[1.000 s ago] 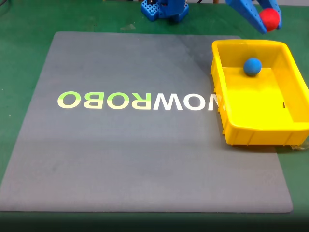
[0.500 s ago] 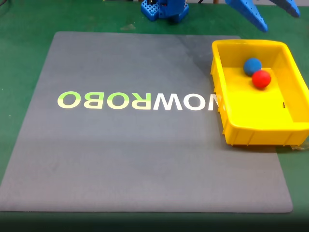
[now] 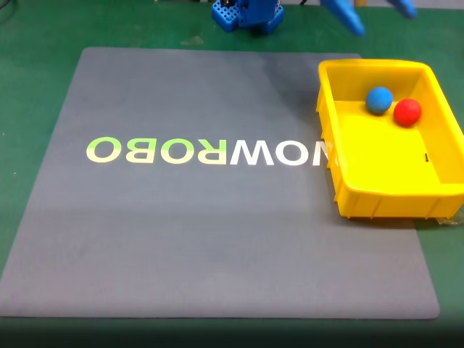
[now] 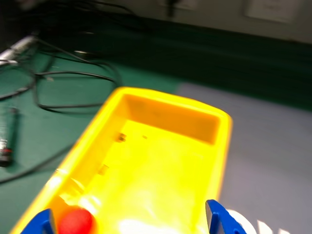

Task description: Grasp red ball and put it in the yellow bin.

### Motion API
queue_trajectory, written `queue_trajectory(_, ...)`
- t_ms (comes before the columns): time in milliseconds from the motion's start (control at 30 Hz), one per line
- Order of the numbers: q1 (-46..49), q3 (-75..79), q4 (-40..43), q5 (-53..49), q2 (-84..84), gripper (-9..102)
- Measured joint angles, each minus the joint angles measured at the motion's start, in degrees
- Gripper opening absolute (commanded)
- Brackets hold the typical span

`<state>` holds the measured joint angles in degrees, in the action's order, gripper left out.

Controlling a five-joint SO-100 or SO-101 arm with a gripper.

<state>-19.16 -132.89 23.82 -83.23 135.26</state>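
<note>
The red ball lies inside the yellow bin near its far right wall, right beside a blue ball. In the wrist view the red ball shows at the bottom left, on the floor of the yellow bin. My blue gripper hangs open above the bin's far edge, nothing between its fingers. The two blue fingertips sit wide apart at the bottom edge of the wrist view, gripper over the bin.
A grey mat with the letters "NOWROBO" covers the green table. The arm's blue base stands beyond the mat's far edge. Black cables lie on the green surface past the bin.
The gripper opened and dropped the red ball into the bin, where it rolled right beside the blue ball. The gripper has risen and pulled back toward the top edge.
</note>
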Motion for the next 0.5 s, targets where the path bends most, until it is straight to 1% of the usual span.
queue_trajectory(33,1.85,-2.2,1.58,-0.44,3.25,27)
queue_trajectory(167,10.63,-13.71,3.34,-3.78,15.29,9)
queue_trajectory(267,16.96,-21.53,5.1,-5.1,22.32,0)
queue_trajectory(367,20.74,-28.04,9.14,-5.36,30.15,0)
queue_trajectory(500,23.03,-34.19,13.89,-5.1,38.06,0)
